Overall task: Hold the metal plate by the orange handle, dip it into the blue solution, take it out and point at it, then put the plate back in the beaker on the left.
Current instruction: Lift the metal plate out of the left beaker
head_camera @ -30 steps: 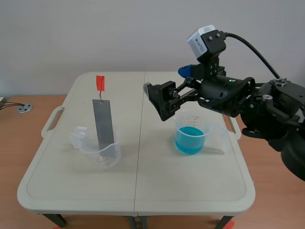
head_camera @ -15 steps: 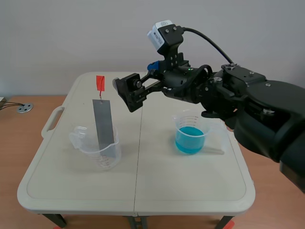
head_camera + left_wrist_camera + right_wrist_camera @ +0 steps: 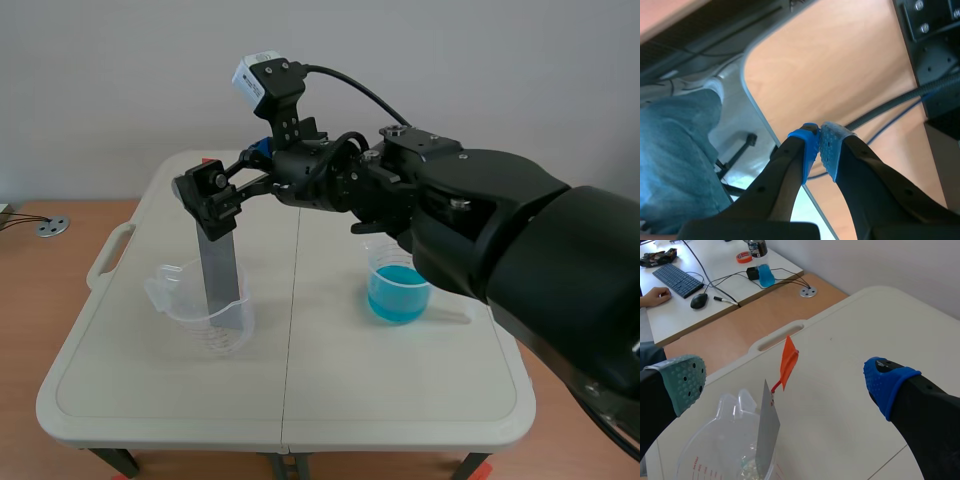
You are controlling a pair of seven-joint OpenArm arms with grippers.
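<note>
A grey metal plate [image 3: 219, 272] stands upright in the clear beaker [image 3: 207, 318] on the left of the table. In the scene view my right gripper [image 3: 210, 205] covers the plate's top, so only a sliver of the orange handle [image 3: 206, 161] shows. The right wrist view has the handle [image 3: 788, 361] and the plate [image 3: 768, 431] between and just ahead of the open right gripper [image 3: 785, 385], untouched by its pads. The beaker of blue solution [image 3: 399, 288] stands to the right. My left gripper [image 3: 819, 150] is shut on nothing, off the table.
The white folding table [image 3: 420, 400] has a carry slot [image 3: 776, 335] on its left edge. A round metal disc [image 3: 52, 227] with cables lies on the wooden surface beyond. A desk with a keyboard [image 3: 679, 280], a mouse and a person's hand [image 3: 652, 295] lies further off.
My right arm has swept left from above the blue beaker to the top of the plate, its gripper staying open. The plate and both beakers have not moved.
</note>
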